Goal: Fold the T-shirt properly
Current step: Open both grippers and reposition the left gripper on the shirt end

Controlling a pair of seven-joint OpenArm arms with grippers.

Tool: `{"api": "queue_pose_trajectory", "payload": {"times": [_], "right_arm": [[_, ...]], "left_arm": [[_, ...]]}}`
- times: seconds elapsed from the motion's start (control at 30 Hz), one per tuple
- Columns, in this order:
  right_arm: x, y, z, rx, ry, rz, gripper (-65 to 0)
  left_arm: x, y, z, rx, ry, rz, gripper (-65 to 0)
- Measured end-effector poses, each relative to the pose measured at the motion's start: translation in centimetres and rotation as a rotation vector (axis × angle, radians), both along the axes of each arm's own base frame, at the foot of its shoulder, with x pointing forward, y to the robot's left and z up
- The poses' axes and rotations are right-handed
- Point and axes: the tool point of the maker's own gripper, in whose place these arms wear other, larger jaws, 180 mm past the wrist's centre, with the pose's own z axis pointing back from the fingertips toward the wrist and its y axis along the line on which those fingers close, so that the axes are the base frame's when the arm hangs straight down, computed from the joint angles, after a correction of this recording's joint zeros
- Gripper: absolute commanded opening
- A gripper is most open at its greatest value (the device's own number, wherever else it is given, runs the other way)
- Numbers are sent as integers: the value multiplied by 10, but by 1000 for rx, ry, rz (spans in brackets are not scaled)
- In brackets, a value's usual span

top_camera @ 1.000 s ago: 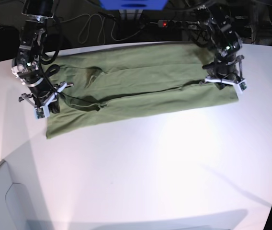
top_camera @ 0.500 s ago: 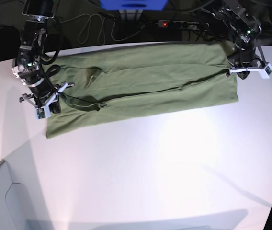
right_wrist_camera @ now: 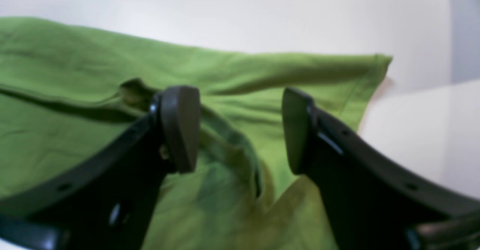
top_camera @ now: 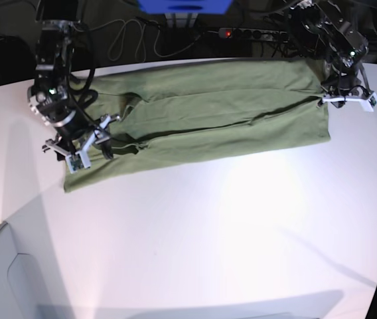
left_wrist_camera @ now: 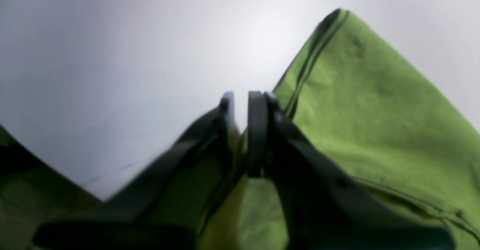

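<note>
The green T-shirt (top_camera: 208, 119) lies on the white table (top_camera: 208, 232) as a long strip folded lengthwise. My right gripper (top_camera: 92, 143) is over the strip's left end. In the right wrist view it (right_wrist_camera: 240, 130) stands open, with rumpled T-shirt (right_wrist_camera: 75, 130) cloth under and between the fingers (right_wrist_camera: 180, 126). My left gripper (top_camera: 340, 98) is at the strip's right edge. The left wrist view shows it (left_wrist_camera: 241, 100) nearly closed, with T-shirt (left_wrist_camera: 375, 111) cloth pinched low between the fingers (left_wrist_camera: 257, 130).
Behind the table's far edge lie a power strip (top_camera: 241, 32) with a red light, loose cables (top_camera: 125, 36) and a blue object (top_camera: 185, 6). A pale grey panel (top_camera: 2, 279) sits at the lower left corner.
My right gripper has opened, let go of the cloth, and shifted slightly toward the strip's middle. My left gripper has moved from over the strip to its far right edge, where the cloth now lies spread out.
</note>
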Motion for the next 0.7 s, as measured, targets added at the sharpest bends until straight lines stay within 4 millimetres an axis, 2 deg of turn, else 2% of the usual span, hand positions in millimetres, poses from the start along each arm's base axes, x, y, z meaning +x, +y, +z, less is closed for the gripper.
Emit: {"api": "queue_pose_trajectory", "payload": {"times": [0.1,0.2,0.3,0.43,0.5,0.6,0.7], "right_arm": [[15,4,-1,16,29,-15,-503],[20,5,-7,16,61,-15,-650],[17,6,-21,14,112,-11,-643],[6,25,-36,11,156,50,-650],[-7,35,-43,10,177,86,-650],[-28,37,-46,-24,199,126,-650],[-38,39,-41,-38,187,151,-650]], "left_arm": [[-1,1,0,3,3,0,-586],[-1,1,0,2,3,0,-586],[-1,1,0,3,3,1,-586],[-1,5,2,12,9,-6,-586],[-1,9,4,25,5,-6,-586],[-1,8,3,23,8,-6,-586],[0,9,4,24,7,-6,-586]]}}
